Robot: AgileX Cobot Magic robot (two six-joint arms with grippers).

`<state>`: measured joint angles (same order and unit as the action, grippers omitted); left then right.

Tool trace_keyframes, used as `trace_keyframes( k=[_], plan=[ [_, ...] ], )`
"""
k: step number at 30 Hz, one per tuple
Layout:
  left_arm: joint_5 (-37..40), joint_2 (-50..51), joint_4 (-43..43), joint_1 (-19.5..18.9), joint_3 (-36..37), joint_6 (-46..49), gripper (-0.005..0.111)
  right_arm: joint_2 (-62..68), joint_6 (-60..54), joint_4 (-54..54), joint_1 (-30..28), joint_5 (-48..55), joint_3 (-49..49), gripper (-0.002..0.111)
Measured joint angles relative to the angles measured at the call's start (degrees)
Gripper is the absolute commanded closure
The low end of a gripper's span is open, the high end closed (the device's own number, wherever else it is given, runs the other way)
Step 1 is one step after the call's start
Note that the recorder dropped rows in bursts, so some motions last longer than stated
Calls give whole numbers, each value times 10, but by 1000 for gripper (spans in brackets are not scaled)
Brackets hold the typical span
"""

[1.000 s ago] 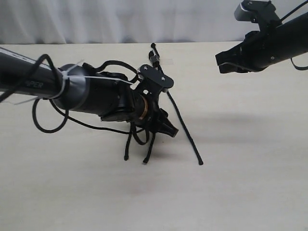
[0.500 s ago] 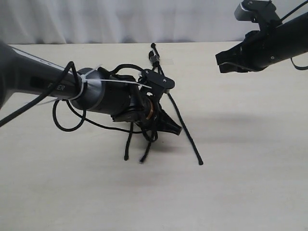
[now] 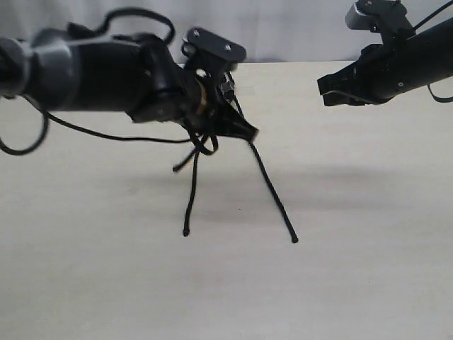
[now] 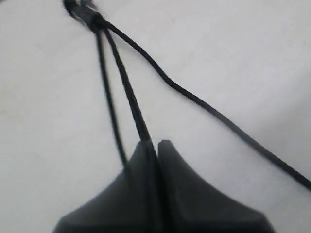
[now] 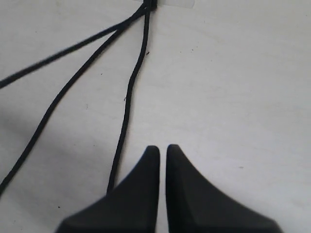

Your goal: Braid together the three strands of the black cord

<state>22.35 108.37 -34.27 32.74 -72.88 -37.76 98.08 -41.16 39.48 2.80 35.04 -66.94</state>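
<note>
The black cord's bound head [image 4: 90,17] lies at the back of the table, largely hidden by my left arm in the exterior view. My left gripper [image 3: 244,131] is shut on the middle strand [image 4: 133,107], held above the table; its loose end [image 3: 181,163] dangles under the arm. The left strand [image 3: 191,198] runs down to its tip near the table's middle. The right strand [image 3: 272,191] lies diagonally toward the front right. My right gripper [image 3: 324,91] hovers high at the back right, shut on nothing, with the strands [image 5: 127,107] off to its left.
A strip of clear tape [image 5: 170,4] holds the cord's head to the pale table [image 3: 354,283]. My left arm's looping black cables [image 3: 134,15] hang around it. A white curtain [image 3: 283,28] closes off the back.
My left arm has risen and drawn back toward the cord's head, lifting the gripped strand so its tip left the table. The right arm has not moved.
</note>
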Motion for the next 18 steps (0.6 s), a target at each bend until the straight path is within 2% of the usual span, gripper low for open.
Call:
trace_keyframes(
  k=[4,10,14,18],
  plan=[
    [47,-37,0,-46,-1,14,107,0,0,0,0,-1,0,104],
    [75,-29,4,-130,6,16,107,0,0,0,0,-2,0,104],
    [77,-7,25,-154,14,16,107,0,0,0,0,-2,0,104],
    [78,9,57,-157,15,18,107,0,0,0,0,-2,0,104]
  ],
)
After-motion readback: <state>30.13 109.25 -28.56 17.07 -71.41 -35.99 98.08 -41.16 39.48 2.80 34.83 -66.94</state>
